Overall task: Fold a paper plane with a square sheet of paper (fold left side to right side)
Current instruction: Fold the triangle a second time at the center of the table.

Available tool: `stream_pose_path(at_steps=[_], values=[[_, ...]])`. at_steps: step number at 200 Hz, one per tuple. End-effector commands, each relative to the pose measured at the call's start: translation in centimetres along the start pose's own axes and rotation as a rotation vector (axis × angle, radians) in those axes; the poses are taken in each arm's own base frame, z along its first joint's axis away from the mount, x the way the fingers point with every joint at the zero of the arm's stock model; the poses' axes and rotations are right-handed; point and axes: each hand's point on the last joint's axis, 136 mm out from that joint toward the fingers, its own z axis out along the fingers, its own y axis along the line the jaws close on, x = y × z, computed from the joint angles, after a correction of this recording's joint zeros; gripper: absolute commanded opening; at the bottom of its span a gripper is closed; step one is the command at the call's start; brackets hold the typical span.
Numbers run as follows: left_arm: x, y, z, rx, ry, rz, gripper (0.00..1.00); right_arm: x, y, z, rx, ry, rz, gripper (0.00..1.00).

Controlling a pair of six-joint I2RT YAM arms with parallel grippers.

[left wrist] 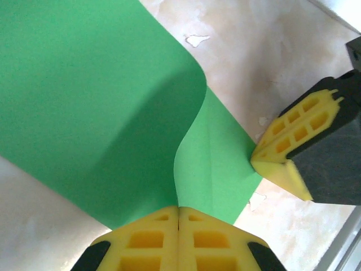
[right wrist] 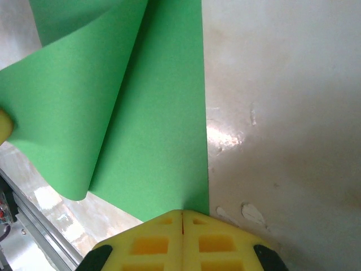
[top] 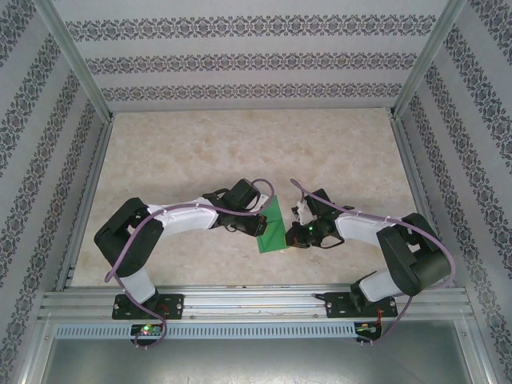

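My left claw is clamped on the square sheet of paper, the green edge running straight into the seam between its yellow fingers. The sheet lies on the near middle of the marbled tabletop, one flap curling up and over the flat half. My right claw is closed too, its tips meeting the sheet's edge; I cannot tell whether it pinches or merely presses.

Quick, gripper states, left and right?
Left gripper: closed, pinching the green paper sheet.
Right gripper: closed, tips at the sheet's edge; grip unclear.
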Motion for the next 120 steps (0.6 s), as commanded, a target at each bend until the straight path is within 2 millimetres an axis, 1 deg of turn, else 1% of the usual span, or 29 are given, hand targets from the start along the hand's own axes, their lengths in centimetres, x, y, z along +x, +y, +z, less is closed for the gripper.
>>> stream_pose_path(at_steps=[1,35,120], values=[[-0.6,0.4,0.3,0.009,-0.002,0.018,0.0,1.0,-1.7,0.4,0.062,0.041,0.034,0.0],[-0.4,1.2,0.7,-0.007,0.007,0.01,0.0,1.0,-1.7,0.4,0.06,0.041,0.034,0.0],[-1.1,2.3,0.6,-0.035,-0.01,0.002,0.0,1.0,-1.8,0.5,0.062,0.044,0.033,0.0]])
